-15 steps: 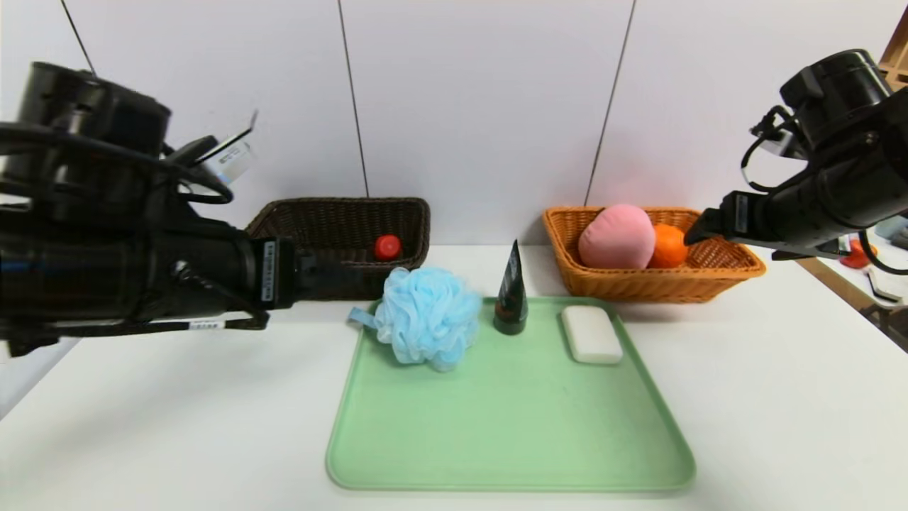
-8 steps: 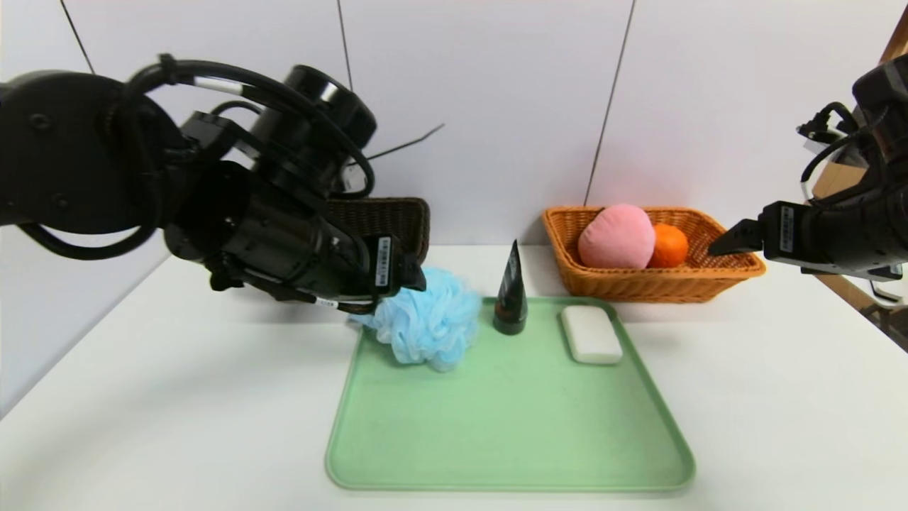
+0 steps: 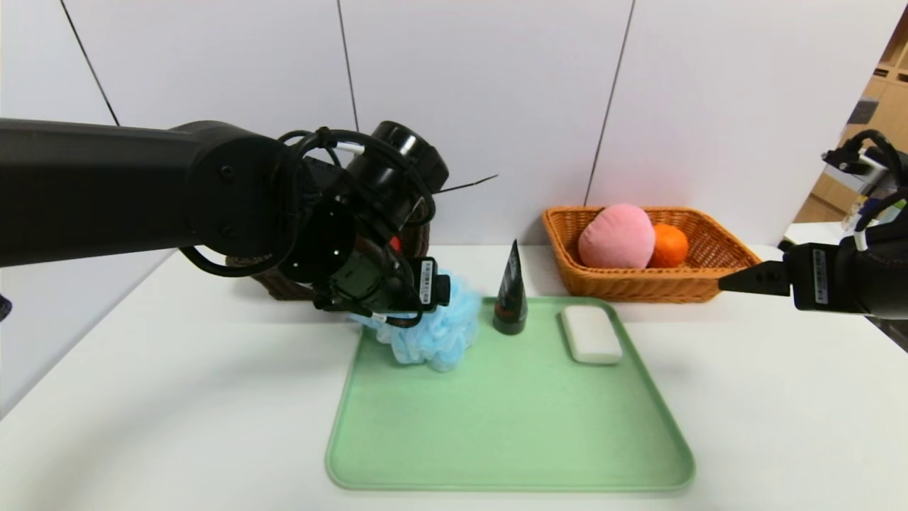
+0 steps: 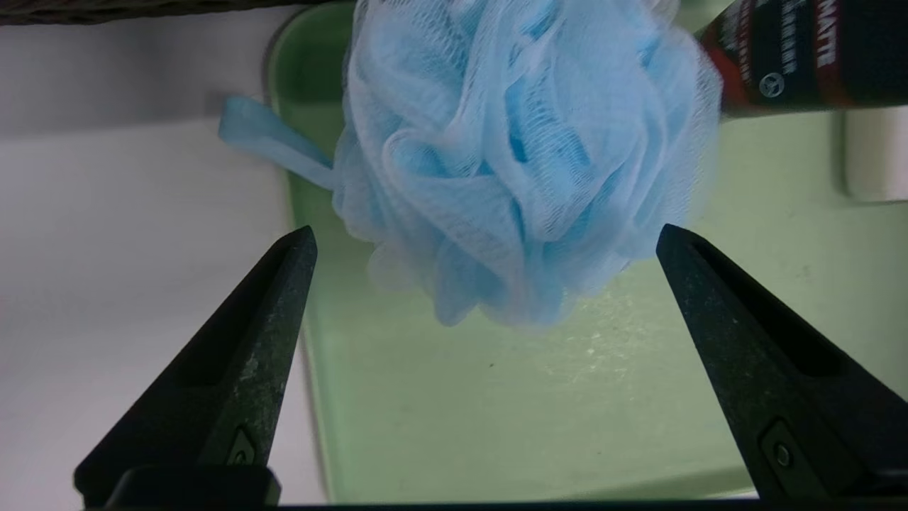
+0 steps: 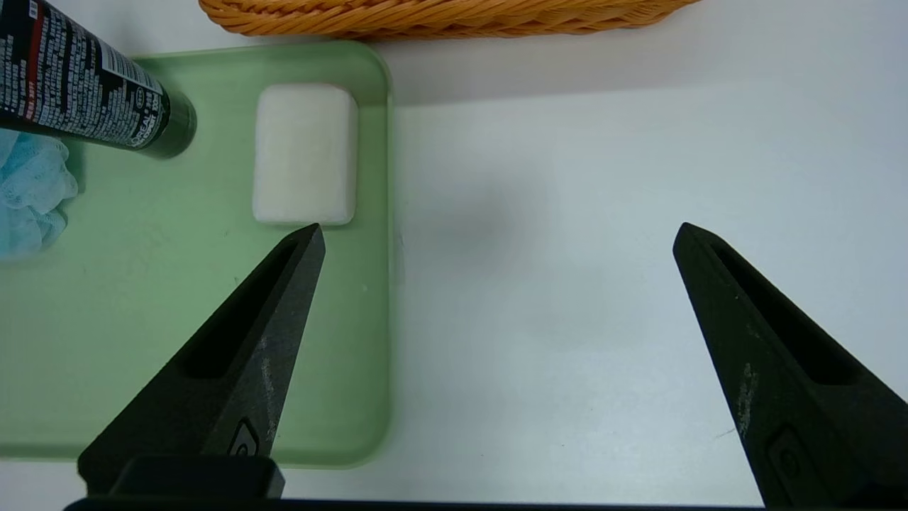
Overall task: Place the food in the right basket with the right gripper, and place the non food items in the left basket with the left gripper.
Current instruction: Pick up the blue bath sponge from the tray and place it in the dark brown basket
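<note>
My left gripper (image 3: 443, 291) is open and hangs just over the fluffy light-blue bath puff (image 3: 434, 342) at the tray's back left. In the left wrist view the jaws (image 4: 486, 234) stand wide apart on either side of the puff (image 4: 525, 156), not touching it. The dark tapered tube (image 3: 511, 292) stands upright beside the puff, and the white soap bar (image 3: 591, 333) lies to its right. The pink peach (image 3: 616, 236) and the orange (image 3: 670, 245) lie in the light orange basket (image 3: 638, 287). My right gripper (image 3: 745, 279) is open and empty over bare table right of the tray (image 5: 496, 231).
The green tray (image 3: 511, 426) lies in the middle of the white table. The dark brown basket (image 3: 278, 287) is mostly hidden behind my left arm; a sliver of the red ball (image 3: 394, 244) shows in it. A white wall stands close behind both baskets.
My left arm swung right from the dark brown basket to just above the puff. My right gripper drew back from the orange basket, moving right.
</note>
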Controlling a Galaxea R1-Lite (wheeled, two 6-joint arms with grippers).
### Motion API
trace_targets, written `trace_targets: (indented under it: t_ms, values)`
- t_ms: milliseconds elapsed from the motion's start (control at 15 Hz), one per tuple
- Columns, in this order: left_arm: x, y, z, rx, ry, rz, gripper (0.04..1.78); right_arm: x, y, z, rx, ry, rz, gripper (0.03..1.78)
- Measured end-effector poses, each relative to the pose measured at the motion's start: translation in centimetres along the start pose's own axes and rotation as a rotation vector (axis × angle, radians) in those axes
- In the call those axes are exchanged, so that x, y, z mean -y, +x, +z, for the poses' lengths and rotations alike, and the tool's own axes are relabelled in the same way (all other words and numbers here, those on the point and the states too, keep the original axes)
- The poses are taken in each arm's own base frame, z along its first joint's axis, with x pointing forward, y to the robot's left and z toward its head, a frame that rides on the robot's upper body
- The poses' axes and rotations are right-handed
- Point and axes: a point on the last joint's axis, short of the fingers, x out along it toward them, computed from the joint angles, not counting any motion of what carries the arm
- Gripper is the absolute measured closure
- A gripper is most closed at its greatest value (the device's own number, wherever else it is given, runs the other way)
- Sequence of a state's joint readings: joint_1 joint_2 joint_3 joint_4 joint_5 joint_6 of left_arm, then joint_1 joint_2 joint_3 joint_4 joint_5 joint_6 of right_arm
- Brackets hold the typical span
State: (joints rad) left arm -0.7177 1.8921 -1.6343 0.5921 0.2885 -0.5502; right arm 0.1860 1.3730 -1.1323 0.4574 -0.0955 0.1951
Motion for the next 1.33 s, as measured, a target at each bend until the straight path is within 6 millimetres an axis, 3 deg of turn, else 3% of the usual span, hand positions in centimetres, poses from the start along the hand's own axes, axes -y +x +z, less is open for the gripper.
trace_targets:
  t_ms: [333,933,1133,1200,1333]
  values:
    - [0.7,2.0,0.1,-0.013,-0.014,0.006,0.13,0.1,-0.6,-0.6,0.005,-0.002,0.003,0.11]
    - [1.3,8.8,-0.7,-0.015,-0.03,0.036,0.13,0.0,-1.0,-1.9,-0.014,-0.019,0.038,0.11]
    - [1.4,10.2,-1.1,-0.03,-0.025,0.048,0.13,-0.1,-1.1,-2.2,-0.021,-0.025,0.044,0.11]
    - [1.4,10.4,-1.2,-0.036,-0.023,0.05,0.16,-0.2,-1.1,-2.4,-0.024,-0.029,0.047,0.11]
    - [1.4,10.7,-1.4,-0.044,-0.022,0.052,0.49,-0.3,-1.1,-2.5,-0.028,-0.035,0.054,0.11]
